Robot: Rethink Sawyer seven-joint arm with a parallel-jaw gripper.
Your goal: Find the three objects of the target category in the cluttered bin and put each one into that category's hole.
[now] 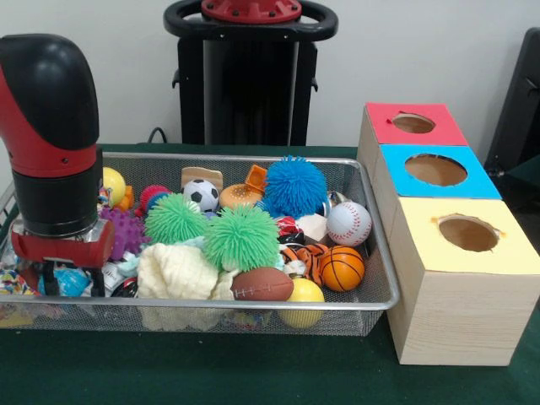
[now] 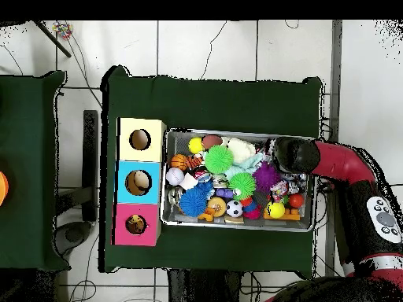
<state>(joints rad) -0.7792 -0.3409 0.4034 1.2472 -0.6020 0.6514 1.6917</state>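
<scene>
1. I am searching the silver wire-mesh bin [image 1: 371, 253] on the green desk [image 1: 211, 371]. The target category is not given; going by the sports balls, I am judging those to be the likely targets.
2. The white baseball [image 1: 348, 223] and the orange basketball [image 1: 341, 267] are sitting near the bin's end beside the wooden box with red, blue and yellow holed tops [image 1: 439, 278]. The brown football [image 1: 261, 284] is lying against the bin's front wall, and the black-and-white soccer ball [image 1: 201, 195] is sitting toward its back wall.
3. They are looking like light foam toys: soft, squashy, unlikely to break, and probably prone to rolling. I am judging that pinching each across its middle from above would suit; the football across its short axis.
4. My end effector [image 1: 61, 274] is dipping into the bin's opposite end, well apart from those balls, among small mixed toys next to a purple spiky ball [image 1: 125, 232].
5. It is wide open, but I cannot tell whether it is holding anything.
</scene>
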